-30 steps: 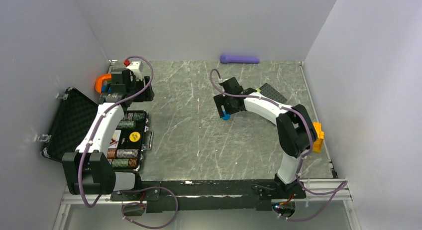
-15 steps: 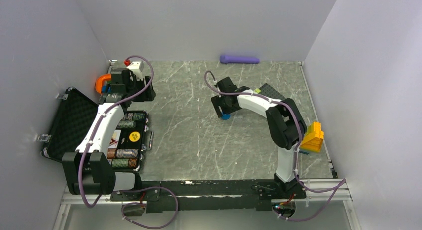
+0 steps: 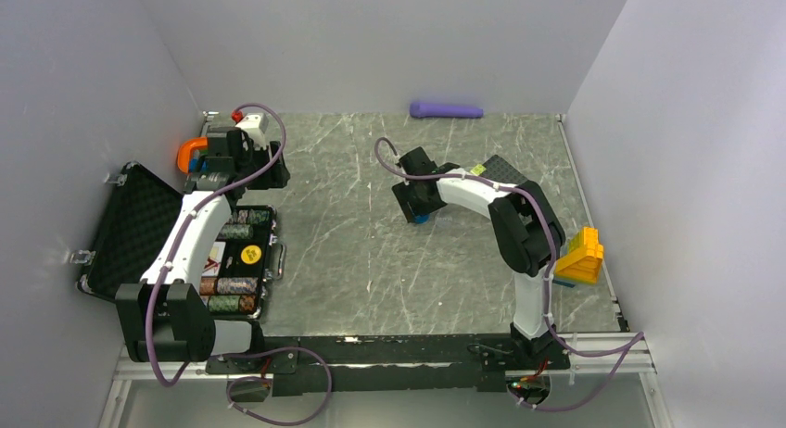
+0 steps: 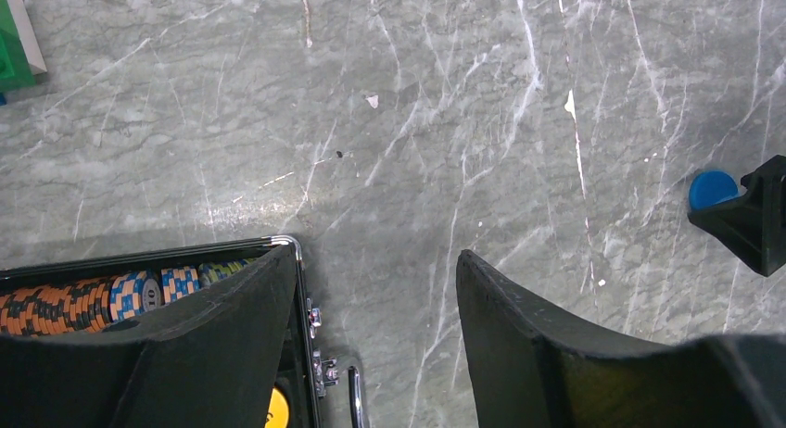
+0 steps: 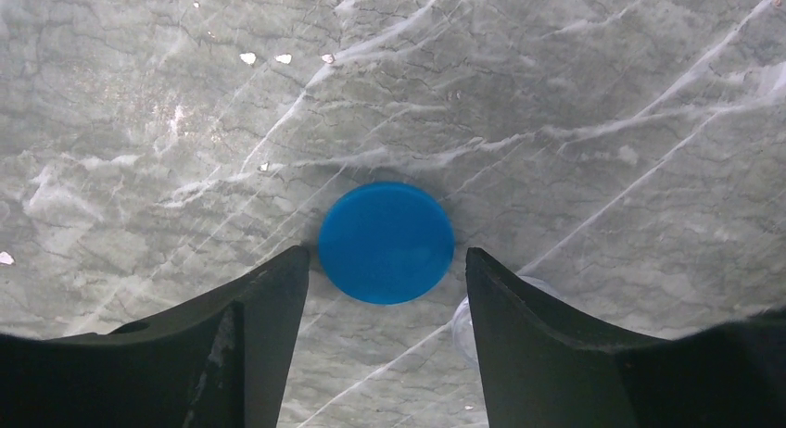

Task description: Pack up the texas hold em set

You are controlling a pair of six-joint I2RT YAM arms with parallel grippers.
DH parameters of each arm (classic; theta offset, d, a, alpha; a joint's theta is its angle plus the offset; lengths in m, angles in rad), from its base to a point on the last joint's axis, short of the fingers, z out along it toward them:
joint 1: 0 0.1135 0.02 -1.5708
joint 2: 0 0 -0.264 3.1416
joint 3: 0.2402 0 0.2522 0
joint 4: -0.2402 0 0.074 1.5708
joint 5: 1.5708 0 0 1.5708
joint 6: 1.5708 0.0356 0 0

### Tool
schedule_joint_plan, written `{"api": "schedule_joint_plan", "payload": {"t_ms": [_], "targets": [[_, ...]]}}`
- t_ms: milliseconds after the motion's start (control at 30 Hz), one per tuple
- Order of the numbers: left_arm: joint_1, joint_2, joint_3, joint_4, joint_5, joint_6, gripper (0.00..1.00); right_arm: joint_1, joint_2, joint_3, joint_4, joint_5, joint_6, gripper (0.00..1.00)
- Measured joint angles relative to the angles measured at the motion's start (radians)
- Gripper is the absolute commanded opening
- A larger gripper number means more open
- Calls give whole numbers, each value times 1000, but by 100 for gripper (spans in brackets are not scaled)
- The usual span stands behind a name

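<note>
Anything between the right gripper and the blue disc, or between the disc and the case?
Nothing visible. The right gripper straddles the blue disc; bare table runs to the open case, where the left gripper hovers over its far end.

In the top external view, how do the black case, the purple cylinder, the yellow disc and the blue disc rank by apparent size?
1. black case
2. purple cylinder
3. yellow disc and blue disc: not ranked, since the right end effector covers most of the blue one.
</note>
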Motion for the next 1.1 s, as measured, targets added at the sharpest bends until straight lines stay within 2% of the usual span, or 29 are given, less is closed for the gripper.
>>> {"api": "schedule_joint_plan", "payload": {"t_ms": [200,533,700,800,867,1100], "targets": [[0,0,0,0,0,0,68,2,1,0,1,-1,1,63],[0,0,0,0,1,0,68,2,2,-1,5,-6,3,52],[0,0,0,0,13,-5,68,2,2,-1,4,-7,3,41],[0,0,0,1,37,-15,67,2,2,-1,4,-11,3,28],[-2,0,0,5,62,-20,67,2,2,-1,4,-16,3,23],[-67,14,0,30,150,-48,67,6,-31,-40,33,-44,-8,17]]}}
